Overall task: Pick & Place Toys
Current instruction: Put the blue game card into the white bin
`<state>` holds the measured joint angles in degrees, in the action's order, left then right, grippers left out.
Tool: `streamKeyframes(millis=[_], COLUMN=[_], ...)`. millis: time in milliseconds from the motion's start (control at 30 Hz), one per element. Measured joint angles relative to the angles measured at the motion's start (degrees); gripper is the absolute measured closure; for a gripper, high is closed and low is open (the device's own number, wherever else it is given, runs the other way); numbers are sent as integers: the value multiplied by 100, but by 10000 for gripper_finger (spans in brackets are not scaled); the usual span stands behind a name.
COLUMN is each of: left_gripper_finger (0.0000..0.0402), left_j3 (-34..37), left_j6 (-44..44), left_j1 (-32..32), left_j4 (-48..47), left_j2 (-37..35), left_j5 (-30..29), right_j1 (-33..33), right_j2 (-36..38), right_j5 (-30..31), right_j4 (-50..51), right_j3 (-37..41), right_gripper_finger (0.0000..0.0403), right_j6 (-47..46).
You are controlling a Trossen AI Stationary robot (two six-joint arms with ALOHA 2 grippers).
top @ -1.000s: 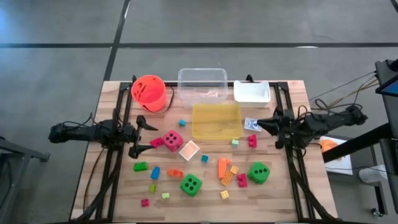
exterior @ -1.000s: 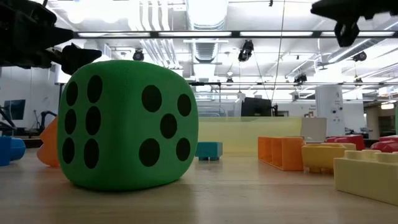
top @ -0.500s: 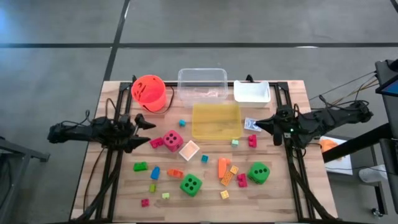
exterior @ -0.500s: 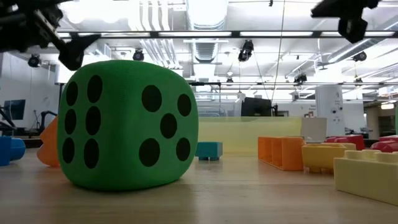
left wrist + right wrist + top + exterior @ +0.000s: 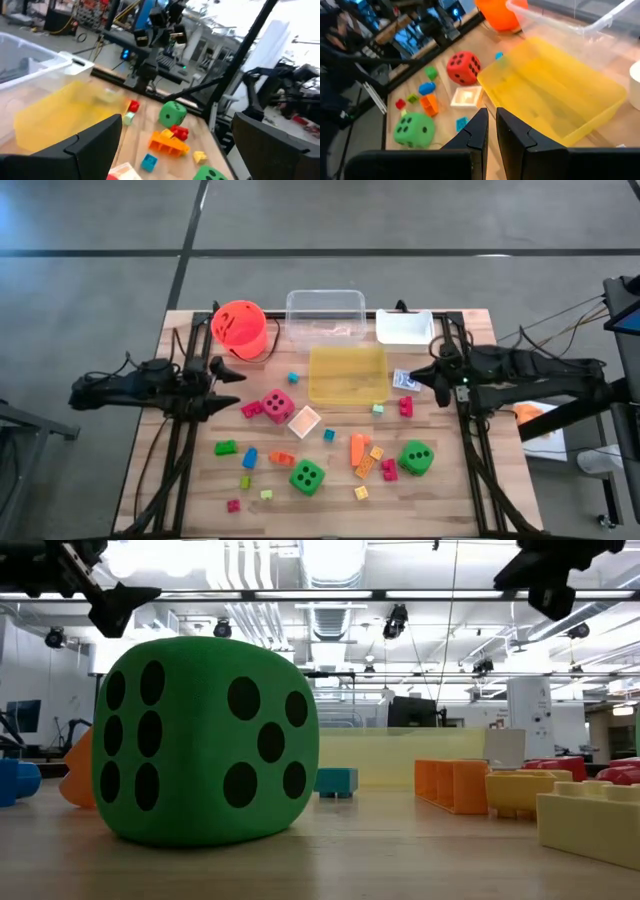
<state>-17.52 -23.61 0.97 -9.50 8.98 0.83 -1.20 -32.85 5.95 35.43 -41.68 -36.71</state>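
We've got four views here. The high one looks down at a slant on the whole bench (image 5: 330, 490) from well above. The low one sits right at bench level, super close to a green die (image 5: 205, 740), facing across into the room. That same die shows in the high view (image 5: 307, 476). Each wrist view looks out past its own jaws, and both catch the yellow tray (image 5: 60, 115) (image 5: 555, 100) from opposite sides.
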Motion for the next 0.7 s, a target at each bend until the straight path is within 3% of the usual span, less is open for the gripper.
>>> streamKeyframes(millis=[233,367,533,700], left_gripper_finger=[31,31,31,31], left_j3=[-220,-260,-246,-244], left_j6=[-1112,-2163,-2522,-2597], left_j1=[-188,-195,-195,-195], left_j4=[74,510,941,1071], left_j2=[466,610,618,622], left_j5=[-16,-17,-18,-18], right_j1=[-1329,-1807,-1993,-1990], right_j2=[-352,-524,-652,-797], right_j5=[-1338,-1594,-1652,-2034], right_j4=[13,-106,-157,-180], right_j3=[-34,-34,-32,-32], right_gripper_finger=[369,369,369,369], right_j6=[756,1090,370,550])
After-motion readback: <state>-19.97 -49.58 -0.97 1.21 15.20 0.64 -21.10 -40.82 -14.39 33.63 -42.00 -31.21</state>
